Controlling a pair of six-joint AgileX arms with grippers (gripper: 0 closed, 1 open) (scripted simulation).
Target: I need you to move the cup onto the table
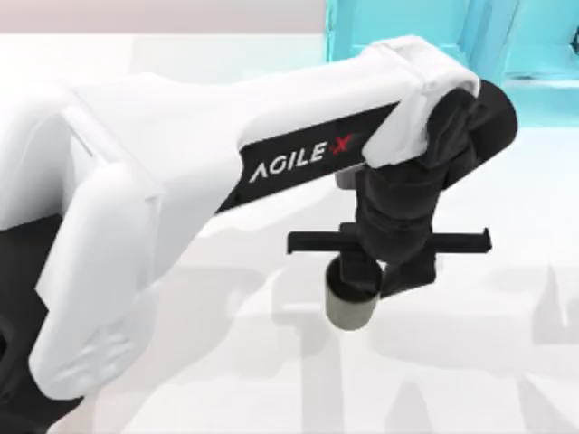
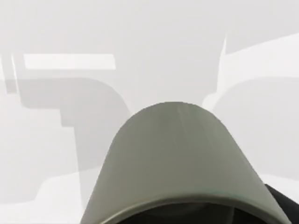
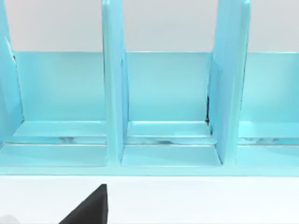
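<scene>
1. The left arm reaches across the top view from its left, and the left gripper point(image 1: 362, 276) points down over the white table point(image 1: 507, 298), its fingers closed on the cup's wall, one inside the rim and one outside.
2. The cup hangs to the left of the gripper's middle, its open rim partly hidden by the fingers and its lower body projecting below them. In the left wrist view the cup point(image 2: 180, 158) lies immediately in front of the camera, with bare table point(image 2: 154, 56) beyond it.
3. Whether the cup's base already touches the surface cannot be told; the shadow close under it suggests it is near the table.
4. The step in hand appears to be the lowering and release. It would go best with a straight, slow descent that keeps the cup upright, so that the base meets the table flat.
5. The fingers should part only once the base rests, then the gripper should rise straight up, away from the rim, so as not to tip the cup.
6. The turquoise shelf unit point(image 1: 407, 23) stands beyond the gripper, well apart from the cup. The right wrist view faces that shelf point(image 3: 168, 93); the state of the right gripper cannot be told.
</scene>
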